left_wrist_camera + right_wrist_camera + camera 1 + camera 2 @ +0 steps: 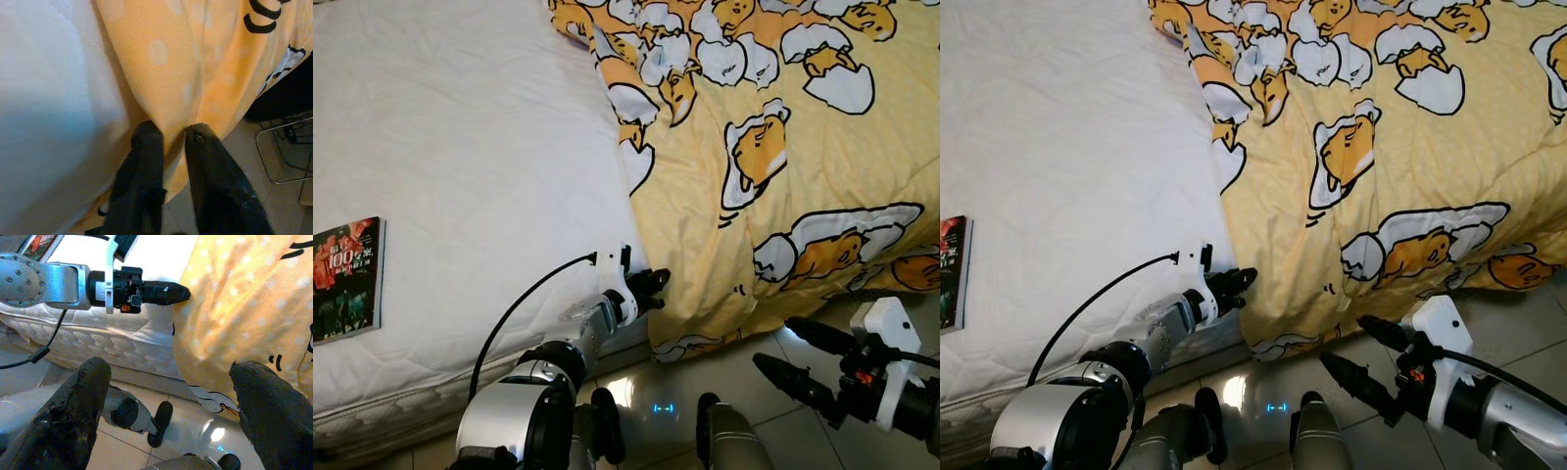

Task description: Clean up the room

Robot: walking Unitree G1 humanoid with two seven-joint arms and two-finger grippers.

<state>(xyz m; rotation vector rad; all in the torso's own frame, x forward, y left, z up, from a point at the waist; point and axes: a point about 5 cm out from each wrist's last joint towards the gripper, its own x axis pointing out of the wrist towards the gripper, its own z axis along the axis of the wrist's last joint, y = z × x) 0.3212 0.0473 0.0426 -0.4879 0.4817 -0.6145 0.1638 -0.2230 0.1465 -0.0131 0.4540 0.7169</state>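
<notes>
A yellow blanket (783, 127) printed with cartoon eggs covers the right half of the bed and hangs over its front edge toward the floor. My left gripper (656, 287) is at the blanket's left hem, at the mattress edge. In the left wrist view it (173, 134) is shut on a fold of the yellow cloth. My right gripper (773, 345) hovers low over the floor, just in front of the hanging blanket, with its fingers (83, 396) spread wide open and holding nothing.
The white mattress (460, 147) lies bare on the left, with a book (347, 279) near its front left edge. Shiny floor tiles (744, 367) run along the bed front. A wire rack (283, 152) stands on the floor beyond the blanket.
</notes>
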